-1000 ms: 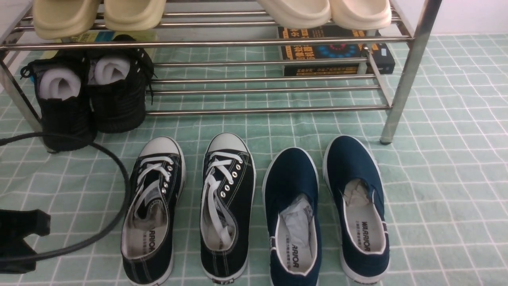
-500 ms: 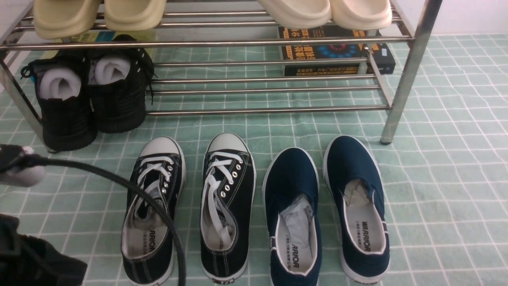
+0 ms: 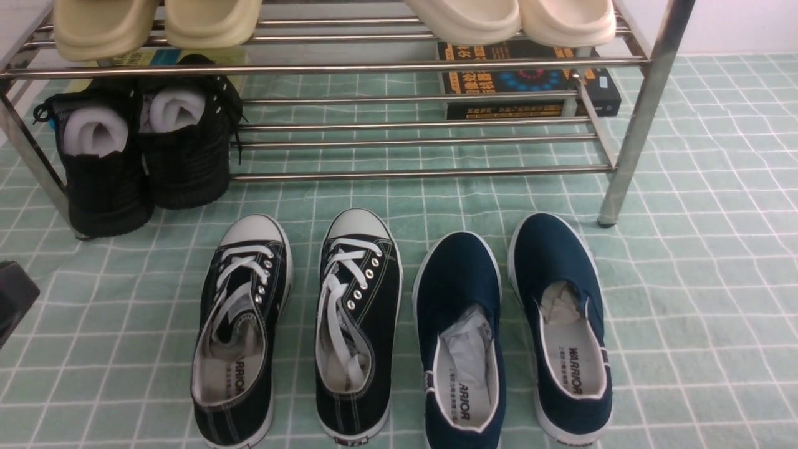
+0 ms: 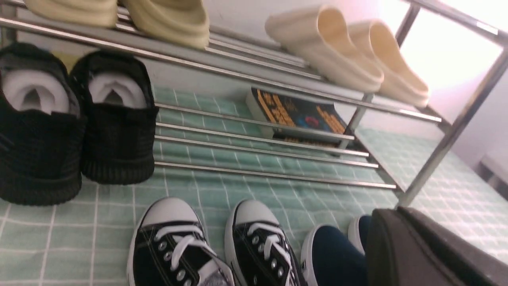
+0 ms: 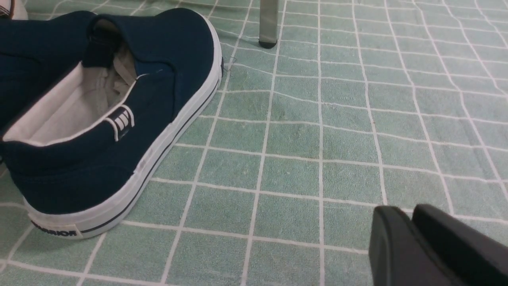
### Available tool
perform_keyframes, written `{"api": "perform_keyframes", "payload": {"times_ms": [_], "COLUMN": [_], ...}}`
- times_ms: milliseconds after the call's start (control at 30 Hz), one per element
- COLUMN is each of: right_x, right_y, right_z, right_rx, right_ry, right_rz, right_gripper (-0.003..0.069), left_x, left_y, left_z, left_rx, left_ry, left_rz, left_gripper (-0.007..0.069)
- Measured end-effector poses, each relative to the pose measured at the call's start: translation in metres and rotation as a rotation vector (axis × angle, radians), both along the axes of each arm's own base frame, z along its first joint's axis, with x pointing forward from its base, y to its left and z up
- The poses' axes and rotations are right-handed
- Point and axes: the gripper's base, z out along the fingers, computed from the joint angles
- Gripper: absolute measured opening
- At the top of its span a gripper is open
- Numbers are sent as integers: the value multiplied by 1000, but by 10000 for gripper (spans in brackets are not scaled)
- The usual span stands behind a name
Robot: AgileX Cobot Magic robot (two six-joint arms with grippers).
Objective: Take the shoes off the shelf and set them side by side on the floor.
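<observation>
2 black canvas sneakers (image 3: 356, 324), pale green gridded floor (image 3: 717, 324), white wall (image 3: 742, 25)

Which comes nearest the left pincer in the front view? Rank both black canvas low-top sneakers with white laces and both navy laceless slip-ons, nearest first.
From the left pincer:
1. Left black sneaker, outermost left of the four.
2. Right black sneaker, beside it.
3. Left navy slip-on, right of centre.
4. Right navy slip-on, farthest right.

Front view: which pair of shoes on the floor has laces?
The black canvas sneakers, left of the navy slip-ons: white laces cross over their tongues, while the slip-ons have none.
</observation>
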Motion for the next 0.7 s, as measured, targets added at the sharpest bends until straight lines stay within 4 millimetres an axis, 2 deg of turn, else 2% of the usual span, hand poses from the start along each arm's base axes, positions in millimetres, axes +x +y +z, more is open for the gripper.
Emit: {"api": "perform_keyframes", "payload": {"times_ms": [267,500,700], "right_x": [0,0,0], "right_y": [0,0,0], "right_z": [0,0,0], "right_rx": [0,0,0], "right_ry": [0,0,0], "right_rz": [0,0,0], "right_gripper": [102,113,122], "left_x": [2,4,9], "left_y": [1,3,9], "left_z": [-7,-15,-63], "left_rx": [0,93,225], "left_ry": [-3,1,76], "left_rz": [13,42,102], "left_gripper": [19,22,30]}}
